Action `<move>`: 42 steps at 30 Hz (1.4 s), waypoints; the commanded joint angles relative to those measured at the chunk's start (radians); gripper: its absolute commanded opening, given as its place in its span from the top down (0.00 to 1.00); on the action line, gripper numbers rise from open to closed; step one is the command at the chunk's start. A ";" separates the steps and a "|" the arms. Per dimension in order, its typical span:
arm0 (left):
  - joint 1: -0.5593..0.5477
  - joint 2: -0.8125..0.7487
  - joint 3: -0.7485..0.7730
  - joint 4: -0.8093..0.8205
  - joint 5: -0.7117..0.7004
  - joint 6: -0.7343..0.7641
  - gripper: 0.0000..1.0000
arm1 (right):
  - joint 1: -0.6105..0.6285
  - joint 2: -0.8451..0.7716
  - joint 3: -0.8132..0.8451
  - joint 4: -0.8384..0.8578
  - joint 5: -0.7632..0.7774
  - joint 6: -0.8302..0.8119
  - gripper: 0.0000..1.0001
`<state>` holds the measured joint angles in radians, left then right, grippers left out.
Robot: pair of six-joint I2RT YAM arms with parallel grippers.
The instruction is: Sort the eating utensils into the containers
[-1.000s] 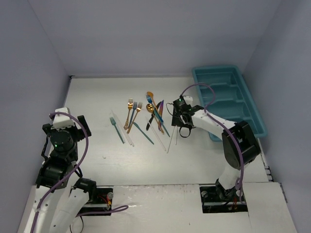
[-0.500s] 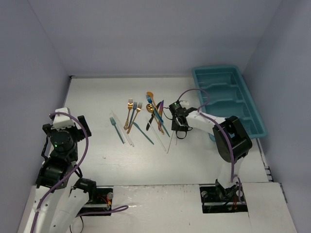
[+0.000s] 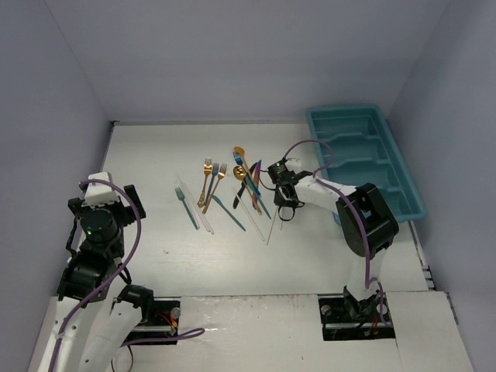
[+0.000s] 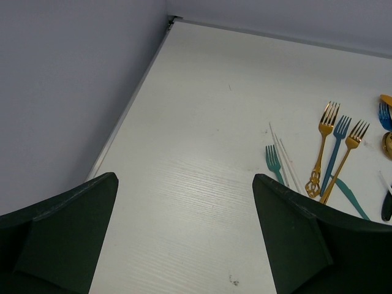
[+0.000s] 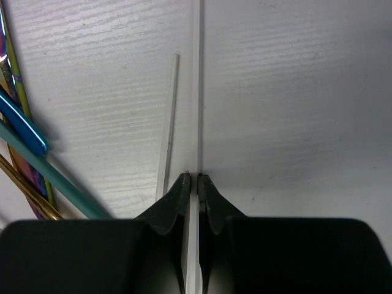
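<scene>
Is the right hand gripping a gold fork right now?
No, the right wrist view shows the right hand pinched shut on a thin clear-white piece, nothing gold.

On the table [image 3: 155, 155], the right end effector [image 5: 196, 182] pinches one slim stick [image 5: 196, 92], which runs on ahead of its fingertips. A second stick [image 5: 170, 116] lies just beside it, between that one and crossed utensil handles [image 5: 24, 131]. Forks [image 3: 209, 174] lie farther left; the tray [image 3: 345, 109] stands to the right.
</scene>
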<state>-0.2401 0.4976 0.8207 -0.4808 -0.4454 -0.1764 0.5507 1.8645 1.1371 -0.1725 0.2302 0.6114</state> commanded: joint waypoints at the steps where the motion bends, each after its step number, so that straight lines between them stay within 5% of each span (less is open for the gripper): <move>1: 0.004 0.026 0.001 0.037 0.005 -0.003 0.10 | -0.003 -0.020 0.043 -0.016 0.060 0.017 1.00; 12: 0.004 0.033 0.003 0.041 0.010 -0.003 0.10 | -0.050 -0.280 0.220 -0.013 0.143 -0.054 1.00; 18: 0.004 0.035 0.003 0.042 0.008 -0.003 0.10 | -0.238 -0.310 0.293 0.036 0.077 -0.005 1.00; 26: 0.004 0.042 0.003 0.039 0.004 0.000 0.10 | -0.492 -0.210 0.307 0.174 -0.004 0.163 1.00; 42: 0.005 0.067 0.006 0.031 0.013 -0.002 0.10 | -0.598 0.171 0.499 0.449 0.002 0.340 1.00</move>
<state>-0.2401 0.5337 0.8207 -0.4839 -0.4423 -0.1761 -0.0268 1.9826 1.5346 0.1164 0.2198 0.8772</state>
